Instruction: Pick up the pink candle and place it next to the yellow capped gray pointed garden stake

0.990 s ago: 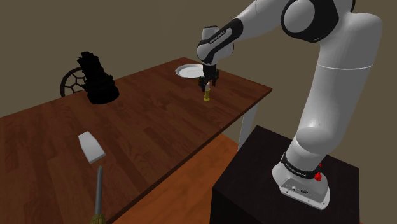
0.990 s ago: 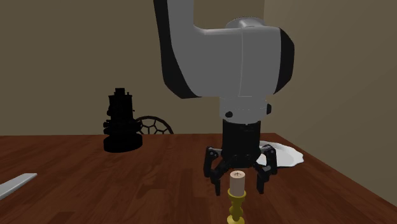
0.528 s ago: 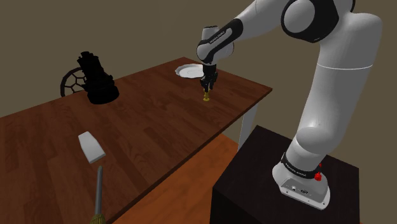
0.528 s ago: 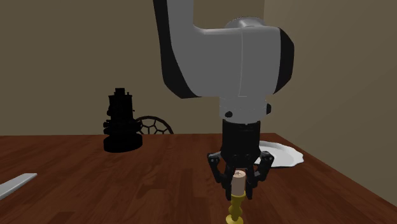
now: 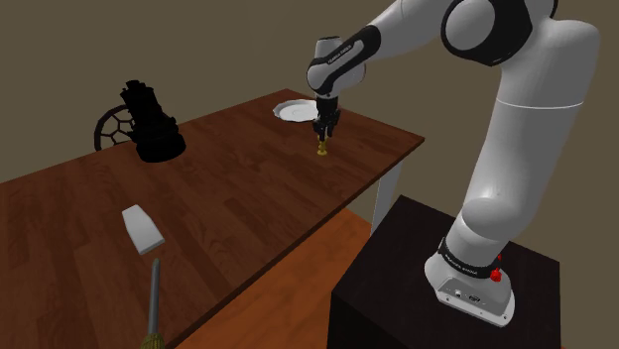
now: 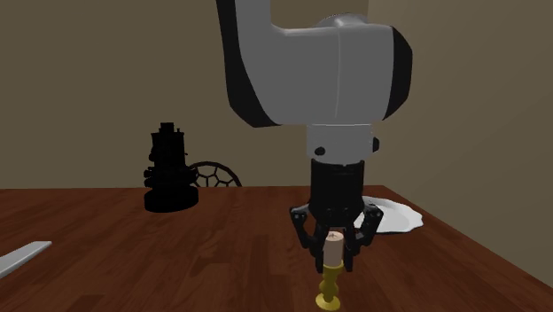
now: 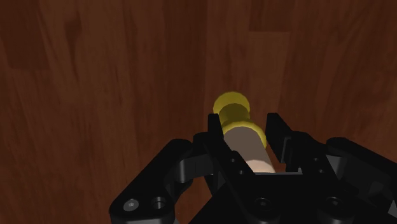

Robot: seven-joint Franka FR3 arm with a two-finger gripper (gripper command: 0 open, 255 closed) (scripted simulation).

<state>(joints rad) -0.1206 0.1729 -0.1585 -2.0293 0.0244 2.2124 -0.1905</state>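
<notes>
Second exterior view: the candle (image 6: 332, 246) is clasped and the lift is the step in hand. It is best raised straight up and kept upright, so the yellow foot clears the table (image 6: 133, 257) before the carry to the stake (image 5: 154, 297), which lies well apart. The gripper (image 6: 334, 264) is closed to the candle's width, both fingers pressing its pale pink shaft, near the plate (image 6: 394, 215). Whether the foot touches wood cannot be told.

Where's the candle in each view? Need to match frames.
Shoulder view: candle upper middle, by the white plate.
Second exterior view: candle bottom, right of centre.
Wrist view: candle clasped in the gripper.
Shared landmark: the gripper shut on it.
</notes>
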